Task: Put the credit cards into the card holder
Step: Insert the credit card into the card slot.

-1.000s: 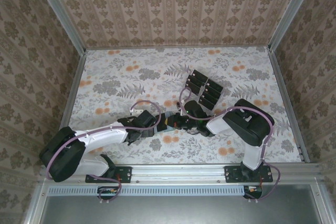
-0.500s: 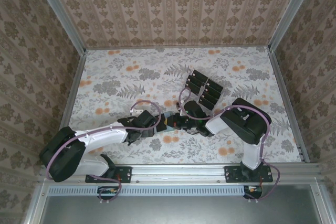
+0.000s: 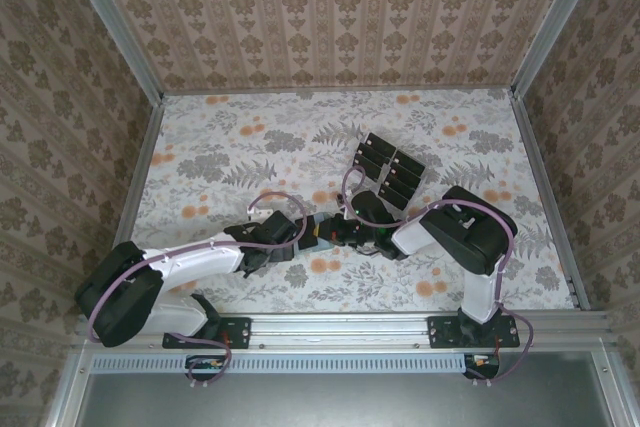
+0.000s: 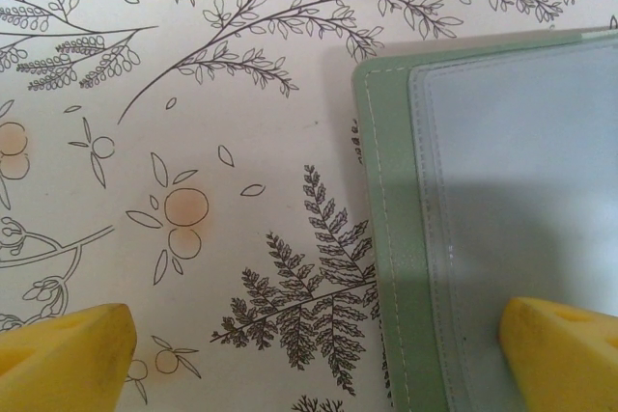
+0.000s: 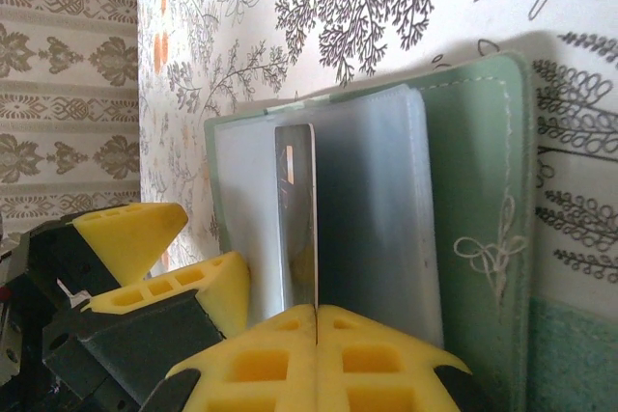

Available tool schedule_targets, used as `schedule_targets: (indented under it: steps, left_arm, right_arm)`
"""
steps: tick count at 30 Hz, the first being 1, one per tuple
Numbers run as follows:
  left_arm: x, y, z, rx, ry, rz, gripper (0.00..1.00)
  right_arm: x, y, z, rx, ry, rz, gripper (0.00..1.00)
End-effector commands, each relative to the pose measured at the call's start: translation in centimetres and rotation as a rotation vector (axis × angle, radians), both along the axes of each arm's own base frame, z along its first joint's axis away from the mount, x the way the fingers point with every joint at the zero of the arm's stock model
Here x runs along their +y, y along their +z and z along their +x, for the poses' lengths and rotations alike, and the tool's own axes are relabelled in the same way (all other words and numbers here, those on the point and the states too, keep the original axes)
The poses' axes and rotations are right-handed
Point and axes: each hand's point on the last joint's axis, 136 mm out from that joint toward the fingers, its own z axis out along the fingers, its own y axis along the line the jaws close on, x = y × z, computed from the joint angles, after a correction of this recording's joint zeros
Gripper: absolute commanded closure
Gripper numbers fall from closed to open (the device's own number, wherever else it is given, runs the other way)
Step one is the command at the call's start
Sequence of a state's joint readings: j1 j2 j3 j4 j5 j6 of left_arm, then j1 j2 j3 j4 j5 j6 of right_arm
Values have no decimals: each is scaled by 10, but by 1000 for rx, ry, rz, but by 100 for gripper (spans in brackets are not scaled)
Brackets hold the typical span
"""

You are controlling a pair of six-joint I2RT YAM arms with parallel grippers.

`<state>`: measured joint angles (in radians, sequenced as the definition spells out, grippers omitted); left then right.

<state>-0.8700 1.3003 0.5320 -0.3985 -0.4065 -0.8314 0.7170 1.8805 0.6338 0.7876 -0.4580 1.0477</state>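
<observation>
The card holder (image 5: 473, 190) is found lying open on the table (image 3: 230, 147), near its centre, between both grippers. One credit card (image 5: 296, 219) is held on edge against the clear sleeve (image 5: 372, 200), clamped in the closed right gripper (image 5: 317, 311). The left gripper (image 4: 314, 349) is spread wide and empty, with one finger over the holder. Other black cards (image 3: 388, 169) are seen racked farther back, to the right.
</observation>
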Motion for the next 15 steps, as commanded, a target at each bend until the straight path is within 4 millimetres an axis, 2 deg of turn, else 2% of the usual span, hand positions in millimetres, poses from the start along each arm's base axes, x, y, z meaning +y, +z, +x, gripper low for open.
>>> schedule_targets:
  steps: [1,15]
  left_arm:
    - [17,-12,-15,50,1,70,0]
    - [16,-13,-15,50,0,64,0]
  right_arm:
    - [0,-1,8,-4,-12,7,100]
    - [5,-4,1,12,23,13,100]
